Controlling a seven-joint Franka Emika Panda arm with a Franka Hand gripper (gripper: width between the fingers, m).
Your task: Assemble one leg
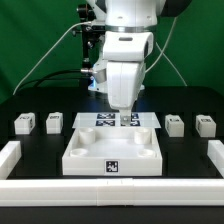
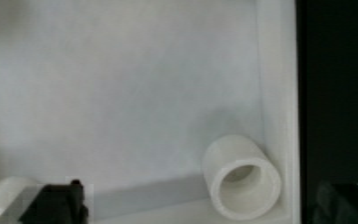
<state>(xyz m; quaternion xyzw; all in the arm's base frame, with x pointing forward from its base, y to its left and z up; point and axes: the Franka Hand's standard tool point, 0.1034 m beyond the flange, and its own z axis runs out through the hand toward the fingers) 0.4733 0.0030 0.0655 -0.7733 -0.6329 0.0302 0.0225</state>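
Note:
Four small white legs stand in a row on the black table: two on the exterior view's left (image 1: 22,123) (image 1: 54,122) and two on its right (image 1: 174,123) (image 1: 206,124). None shows in the wrist view. My gripper (image 1: 124,118) hangs low over the back edge of the big white square tray-like piece (image 1: 90,150), far from every leg. In the wrist view my gripper (image 2: 206,205) is open, its dark fingertips (image 2: 55,203) wide apart, the left over the piece's white surface (image 2: 123,100), the right over the black table. A round corner socket (image 2: 243,178) lies between them. The gripper holds nothing.
The marker board (image 1: 103,119) lies just behind the tray-like piece, partly hidden by my arm. White rails border the table at the exterior view's left (image 1: 8,155), right (image 1: 215,150) and front (image 1: 110,195). Cables hang behind the arm.

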